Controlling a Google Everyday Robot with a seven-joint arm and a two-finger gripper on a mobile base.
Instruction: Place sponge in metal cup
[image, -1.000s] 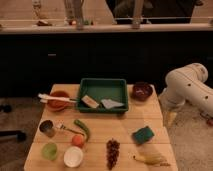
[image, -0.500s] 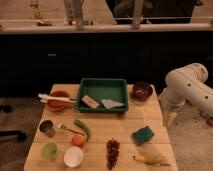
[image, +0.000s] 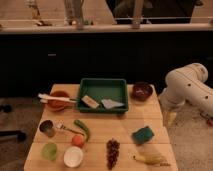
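The teal-green sponge (image: 143, 134) lies flat on the wooden table (image: 115, 127), right of centre near the front. The metal cup (image: 47, 128) stands at the table's left side, a fork beside it. My white arm (image: 187, 87) hangs at the table's right edge. My gripper (image: 170, 118) points down just off that edge, right of and a little behind the sponge, far from the cup.
A large green tray (image: 103, 94) holding two flat items sits at the back centre. A dark red bowl (image: 142, 90), an orange bowl (image: 57, 100) with a utensil, a light green cup (image: 49, 150), a white bowl (image: 73, 156), grapes (image: 113, 152), a banana (image: 151, 159) and a green pepper (image: 82, 129) surround it.
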